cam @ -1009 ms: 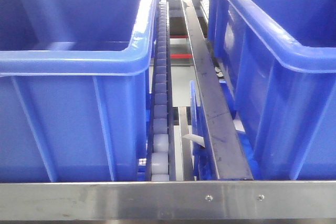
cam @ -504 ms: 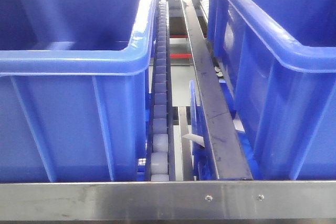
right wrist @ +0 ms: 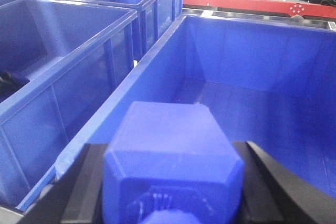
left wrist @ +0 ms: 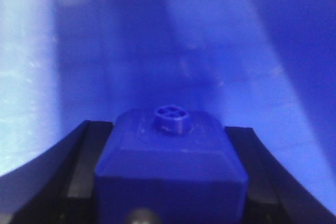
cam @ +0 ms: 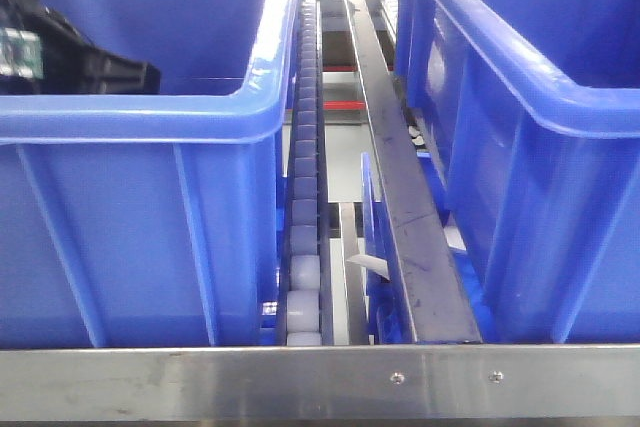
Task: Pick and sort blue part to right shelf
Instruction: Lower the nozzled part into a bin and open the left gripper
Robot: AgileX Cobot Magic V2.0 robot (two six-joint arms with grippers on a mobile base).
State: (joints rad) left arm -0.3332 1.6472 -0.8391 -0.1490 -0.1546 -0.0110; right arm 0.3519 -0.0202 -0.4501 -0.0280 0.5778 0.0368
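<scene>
Left claw (left wrist: 167,136) clamped on blocky blue plastic part (left wrist: 170,169), inside large blue plastic bin (cam: 140,119). Right claw (right wrist: 170,153) clamped on second blue part (right wrist: 173,135); open blue bin (right wrist: 241,56) ahead, below.

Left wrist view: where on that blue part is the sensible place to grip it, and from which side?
Probably its two flat side faces, as the left gripper holds the blue part, coming from the end opposite the round stud; stud and sloped edges give little purchase.
</scene>
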